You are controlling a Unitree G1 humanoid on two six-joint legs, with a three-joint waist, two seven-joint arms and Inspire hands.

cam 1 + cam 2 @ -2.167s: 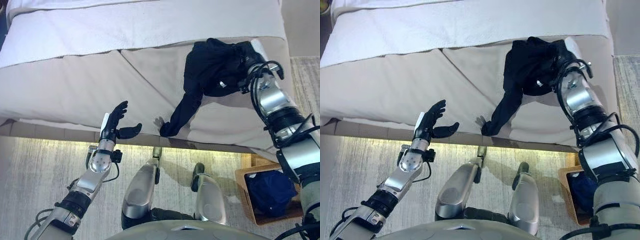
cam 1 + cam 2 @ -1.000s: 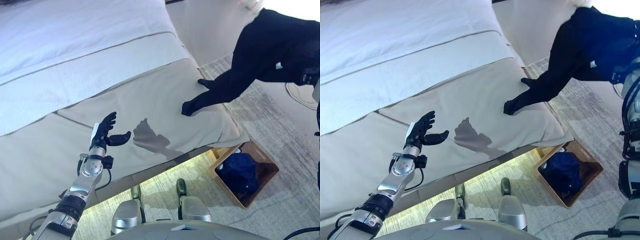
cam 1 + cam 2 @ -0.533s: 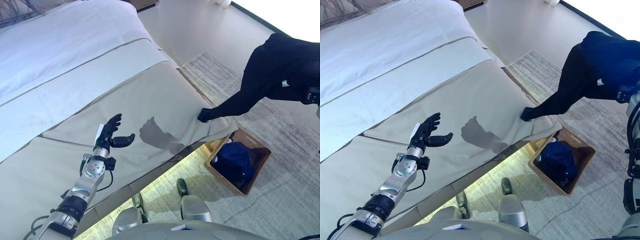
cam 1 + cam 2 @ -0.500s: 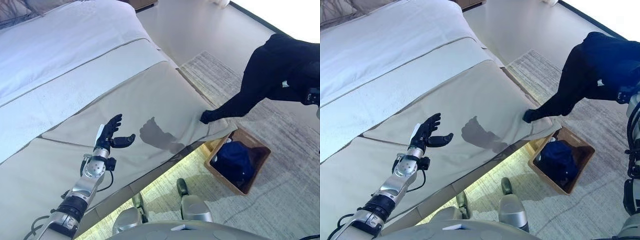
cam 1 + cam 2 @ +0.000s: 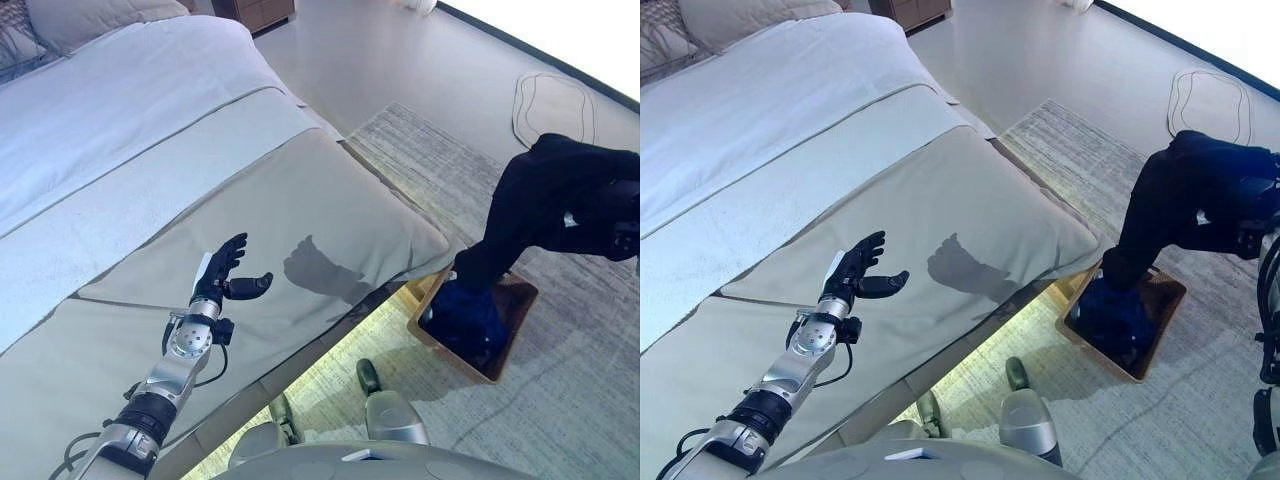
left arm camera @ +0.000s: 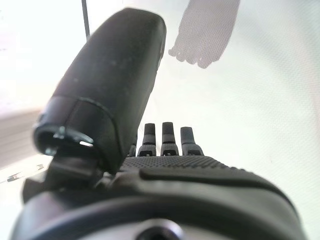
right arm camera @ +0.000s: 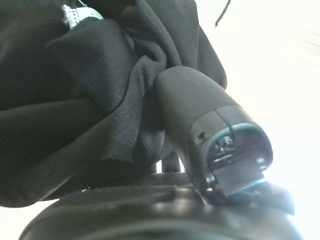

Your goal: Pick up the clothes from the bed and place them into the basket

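Note:
My right hand is shut on a black garment and holds it in the air at the right, over the floor. Its thumb and the bunched cloth show in the right wrist view. A sleeve hangs down to the wooden basket on the rug beside the bed; its end reaches the dark blue clothing inside. My left hand is open and empty above the beige bed cover, fingers straight, as the left wrist view shows too.
The bed has white sheets and a pillow at its far end. A grey rug lies under the basket. A small oval mat lies on the floor beyond. A wooden cabinet stands at the back.
The view has swung right. My right hand has carried the black garment off the bed's corner to over the basket, and the sleeve now hangs into it. The left hand has stayed open.

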